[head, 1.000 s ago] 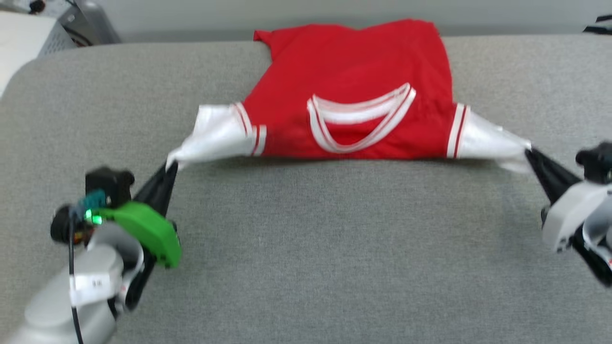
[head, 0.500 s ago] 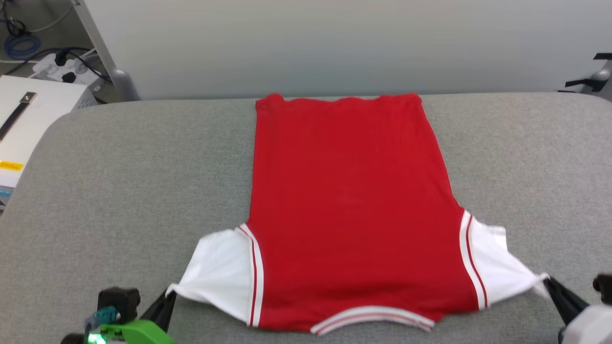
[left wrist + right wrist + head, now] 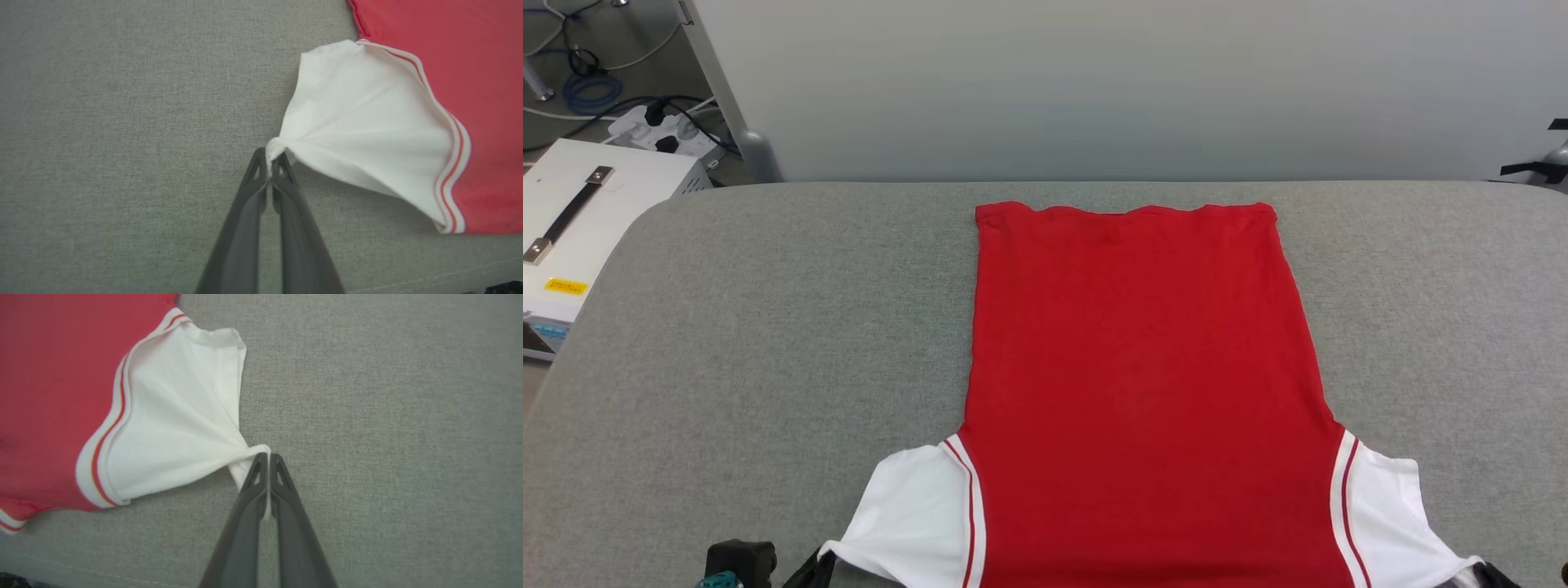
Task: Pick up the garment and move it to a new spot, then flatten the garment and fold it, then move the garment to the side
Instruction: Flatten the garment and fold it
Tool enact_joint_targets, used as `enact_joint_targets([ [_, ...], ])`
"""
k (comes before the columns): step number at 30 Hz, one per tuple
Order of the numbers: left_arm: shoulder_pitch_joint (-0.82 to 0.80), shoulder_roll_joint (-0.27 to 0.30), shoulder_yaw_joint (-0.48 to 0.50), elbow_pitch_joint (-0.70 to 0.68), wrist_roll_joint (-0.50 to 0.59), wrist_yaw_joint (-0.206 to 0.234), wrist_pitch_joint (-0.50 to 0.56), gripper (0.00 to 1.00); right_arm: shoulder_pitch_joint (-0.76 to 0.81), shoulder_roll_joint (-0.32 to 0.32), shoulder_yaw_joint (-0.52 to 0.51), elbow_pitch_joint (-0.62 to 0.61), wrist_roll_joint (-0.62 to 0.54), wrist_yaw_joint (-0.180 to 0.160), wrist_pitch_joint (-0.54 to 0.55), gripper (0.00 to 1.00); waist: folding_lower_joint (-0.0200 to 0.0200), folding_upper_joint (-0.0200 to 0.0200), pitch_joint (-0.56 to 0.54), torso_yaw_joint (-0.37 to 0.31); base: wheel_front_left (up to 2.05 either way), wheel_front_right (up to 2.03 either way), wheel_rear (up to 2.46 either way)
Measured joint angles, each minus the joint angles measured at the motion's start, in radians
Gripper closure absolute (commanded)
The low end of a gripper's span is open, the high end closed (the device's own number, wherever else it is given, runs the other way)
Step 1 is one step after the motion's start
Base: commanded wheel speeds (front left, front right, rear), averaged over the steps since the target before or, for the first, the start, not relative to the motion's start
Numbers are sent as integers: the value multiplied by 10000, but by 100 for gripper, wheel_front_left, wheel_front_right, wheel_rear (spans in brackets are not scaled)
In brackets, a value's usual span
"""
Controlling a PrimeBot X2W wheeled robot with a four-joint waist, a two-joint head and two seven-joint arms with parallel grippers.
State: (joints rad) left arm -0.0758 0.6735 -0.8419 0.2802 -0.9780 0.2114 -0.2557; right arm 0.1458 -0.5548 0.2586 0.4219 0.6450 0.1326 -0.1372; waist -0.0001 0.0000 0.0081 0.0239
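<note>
My left gripper [image 3: 269, 163] is clamped on one white sleeve [image 3: 367, 122] tip, and my right gripper [image 3: 269, 459] on the other. Within the last second the shirt [image 3: 1143, 367] went from bunched to stretched flat on the table [image 3: 768, 327], so I judge flattening nearly done and folding next.

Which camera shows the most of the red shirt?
The head view: the shirt lies spread flat, hem to sleeves. Each wrist view shows one white sleeve corner pinched: the left hand holds one, the right hand the other.

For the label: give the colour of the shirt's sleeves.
The shirt has white sleeves; clearest in the left wrist view.
</note>
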Motion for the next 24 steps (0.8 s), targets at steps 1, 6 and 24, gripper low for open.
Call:
enact_joint_targets([
  [1,0,-23,10,-17,2,19,0,100,10,61,-155,-105,-54,0,71,59,0,0,-3,3,0,0,0],
  [6,-11,-100,140,-305,138,134,-2,100,2,132,-1400,-1081,-652,-10,328,0,0,0,35,45,0,0,0],
  [24,-704,-1204,1603,-2029,2207,579,0,100,-5615,-1041,-3394,-4454,-1051,-12,4391,0,1,0,1473,949,0,0,0],
])
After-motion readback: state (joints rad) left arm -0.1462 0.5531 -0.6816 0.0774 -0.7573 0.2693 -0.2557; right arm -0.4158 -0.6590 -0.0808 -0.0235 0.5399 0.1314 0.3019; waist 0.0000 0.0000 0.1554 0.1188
